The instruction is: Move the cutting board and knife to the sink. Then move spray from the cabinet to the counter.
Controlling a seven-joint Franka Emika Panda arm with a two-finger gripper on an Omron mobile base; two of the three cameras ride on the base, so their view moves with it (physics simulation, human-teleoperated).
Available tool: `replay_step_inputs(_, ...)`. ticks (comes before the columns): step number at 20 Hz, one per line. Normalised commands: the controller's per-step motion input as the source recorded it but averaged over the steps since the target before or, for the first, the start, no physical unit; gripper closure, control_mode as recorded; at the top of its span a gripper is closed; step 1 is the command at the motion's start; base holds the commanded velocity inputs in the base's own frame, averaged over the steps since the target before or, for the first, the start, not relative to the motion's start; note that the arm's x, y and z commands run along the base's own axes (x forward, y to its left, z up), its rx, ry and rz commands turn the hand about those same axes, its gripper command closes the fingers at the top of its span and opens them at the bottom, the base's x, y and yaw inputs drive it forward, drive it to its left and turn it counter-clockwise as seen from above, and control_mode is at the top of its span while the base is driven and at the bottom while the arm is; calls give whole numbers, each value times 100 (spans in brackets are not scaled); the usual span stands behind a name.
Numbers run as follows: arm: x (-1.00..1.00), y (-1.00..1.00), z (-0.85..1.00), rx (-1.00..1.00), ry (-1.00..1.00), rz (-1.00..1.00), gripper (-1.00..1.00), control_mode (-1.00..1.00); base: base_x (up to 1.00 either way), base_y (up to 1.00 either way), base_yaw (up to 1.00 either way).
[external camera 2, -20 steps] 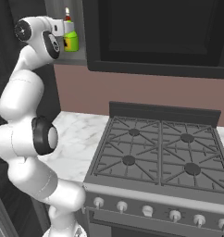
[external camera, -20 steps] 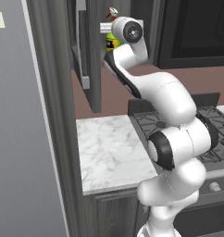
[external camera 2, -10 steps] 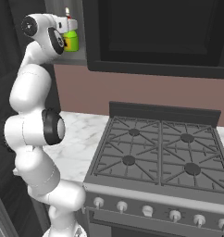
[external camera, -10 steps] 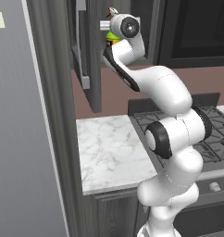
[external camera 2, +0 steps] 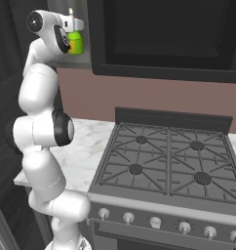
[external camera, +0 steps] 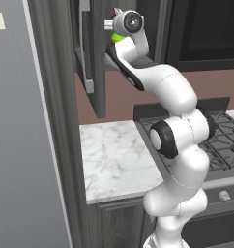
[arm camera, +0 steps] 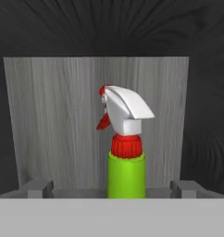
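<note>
Now closer in on the spray [arm camera: 126, 173] than before — tool [arm camera: 112, 193] wide open, holding nothing, bottle upright dead ahead between the fingertips [arm camera: 39, 187], inside the cabinet [external camera: 90, 53].

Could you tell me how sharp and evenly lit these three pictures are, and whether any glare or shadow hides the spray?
Hand view: the spray is crisp and evenly lit, without glare, against a dim cabinet interior. Left base view: soft flat light, the bottle mostly hidden by the arm, not by shadow. Right base view: sharp, the bottle bright against the dark recess.
</note>
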Motion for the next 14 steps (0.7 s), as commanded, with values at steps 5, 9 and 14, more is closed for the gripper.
replay_step_inputs(5,21,0,0,0,4,0,-100,-100,0,0,0)
replay_step_inputs(9,7,0,0,0,3,0,-100,-100,0,0,0)
replay_step_inputs(14,9,0,0,0,0,0,-100,-100,0,0,0)
